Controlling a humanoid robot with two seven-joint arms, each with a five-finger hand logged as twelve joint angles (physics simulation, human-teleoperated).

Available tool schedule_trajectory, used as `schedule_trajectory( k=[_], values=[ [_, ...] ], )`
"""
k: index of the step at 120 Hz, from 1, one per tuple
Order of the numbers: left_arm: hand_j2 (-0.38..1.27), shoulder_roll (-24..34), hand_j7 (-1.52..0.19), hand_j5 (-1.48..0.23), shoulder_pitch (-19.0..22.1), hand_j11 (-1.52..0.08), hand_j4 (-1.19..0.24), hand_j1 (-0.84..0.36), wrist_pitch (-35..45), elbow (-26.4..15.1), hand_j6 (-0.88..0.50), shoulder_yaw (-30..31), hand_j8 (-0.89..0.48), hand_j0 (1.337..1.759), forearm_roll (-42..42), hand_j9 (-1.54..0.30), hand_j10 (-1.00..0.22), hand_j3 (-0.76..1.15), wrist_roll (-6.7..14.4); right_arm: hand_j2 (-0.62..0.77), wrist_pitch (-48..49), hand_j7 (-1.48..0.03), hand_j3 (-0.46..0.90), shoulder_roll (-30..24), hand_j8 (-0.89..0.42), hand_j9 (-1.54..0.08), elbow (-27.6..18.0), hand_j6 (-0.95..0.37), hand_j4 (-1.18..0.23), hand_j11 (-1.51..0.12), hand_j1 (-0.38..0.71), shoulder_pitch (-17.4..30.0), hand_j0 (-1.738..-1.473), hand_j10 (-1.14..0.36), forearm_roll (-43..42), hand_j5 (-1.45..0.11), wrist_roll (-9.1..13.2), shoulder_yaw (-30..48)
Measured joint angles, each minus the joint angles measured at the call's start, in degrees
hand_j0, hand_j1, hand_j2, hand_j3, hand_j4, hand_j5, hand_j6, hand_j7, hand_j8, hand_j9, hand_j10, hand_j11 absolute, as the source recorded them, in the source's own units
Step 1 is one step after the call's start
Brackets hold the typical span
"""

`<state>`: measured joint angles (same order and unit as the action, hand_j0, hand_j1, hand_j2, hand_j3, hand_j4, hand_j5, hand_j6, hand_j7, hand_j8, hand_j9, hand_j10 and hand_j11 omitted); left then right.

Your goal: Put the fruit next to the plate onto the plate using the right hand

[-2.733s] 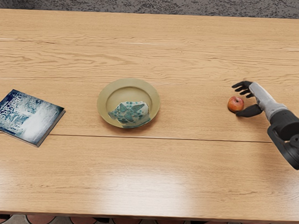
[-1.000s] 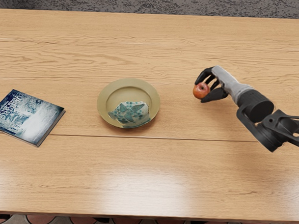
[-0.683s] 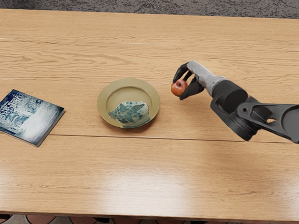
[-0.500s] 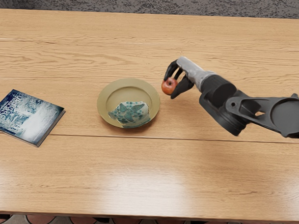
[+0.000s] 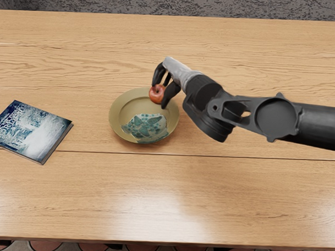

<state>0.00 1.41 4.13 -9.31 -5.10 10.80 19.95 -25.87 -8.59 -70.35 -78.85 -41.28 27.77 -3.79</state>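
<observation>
A light wooden surface (image 5: pixel 209 198) seen from above at a slant. Near its middle sits a round olive-gold plate (image 5: pixel 120 104) holding a crumpled teal-and-white patterned item (image 5: pixel 145 126) toward its front. A dark grey robot arm (image 5: pixel 275 118) reaches in from the right edge. Its right hand (image 5: pixel 168 81), with black fingers, is curled around a small red apple (image 5: pixel 156 94), holding it over the plate's far right rim. The apple is clear of the patterned item. Well to the left, near the surface's edge, a thin blue-and-white book (image 5: pixel 28 130) lies flat.

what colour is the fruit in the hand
The fruit is red; the head view shows it best.
</observation>
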Motion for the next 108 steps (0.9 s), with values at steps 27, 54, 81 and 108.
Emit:
schedule_trajectory(
  k=[27,54,81,108],
  values=[
    [0.00,0.00,-0.02,-0.02,-0.35,-0.02,-0.02,0.33,0.00,0.00,-0.02,0.01,-0.02,1.658,0.01,-0.02,-0.02,0.00,0.00,0.59,2.53,-1.13,0.00,6.55,-0.49,-1.20,6.00,-0.48,-0.85,-1.21,0.29,-1.07,-1.658,-0.83,0.08,-1.18,0.60,0.30],
    [0.00,0.00,-0.02,-0.02,-0.35,-0.02,-0.02,0.33,0.00,0.00,-0.02,0.07,-0.02,1.658,0.00,-0.02,-0.02,0.00,0.00,0.59,3.20,-1.13,0.00,8.36,-0.49,-1.20,7.36,-0.48,-0.85,-1.21,0.29,-1.54,-1.658,-0.84,0.10,-1.18,0.91,0.17],
    [0.00,0.00,-0.02,-0.02,-0.35,-0.02,-0.02,0.33,0.00,-0.01,-0.02,0.09,-0.02,1.658,0.00,-0.02,-0.02,0.00,0.00,0.20,2.93,-0.64,0.00,8.56,-0.34,-0.66,7.58,-0.34,-0.48,-0.67,0.08,-1.40,-1.658,-0.48,0.11,-0.66,1.48,0.97],
    [0.00,0.00,-0.02,-0.02,-0.35,-0.02,-0.02,0.33,0.00,-0.01,-0.02,0.09,-0.02,1.658,0.00,-0.02,-0.02,0.00,0.00,0.06,3.49,-0.24,0.00,8.58,-0.13,-0.25,3.88,-0.13,-0.18,-0.25,-0.19,-1.34,-1.658,-0.18,6.12,-0.24,1.29,2.58]
  ],
)
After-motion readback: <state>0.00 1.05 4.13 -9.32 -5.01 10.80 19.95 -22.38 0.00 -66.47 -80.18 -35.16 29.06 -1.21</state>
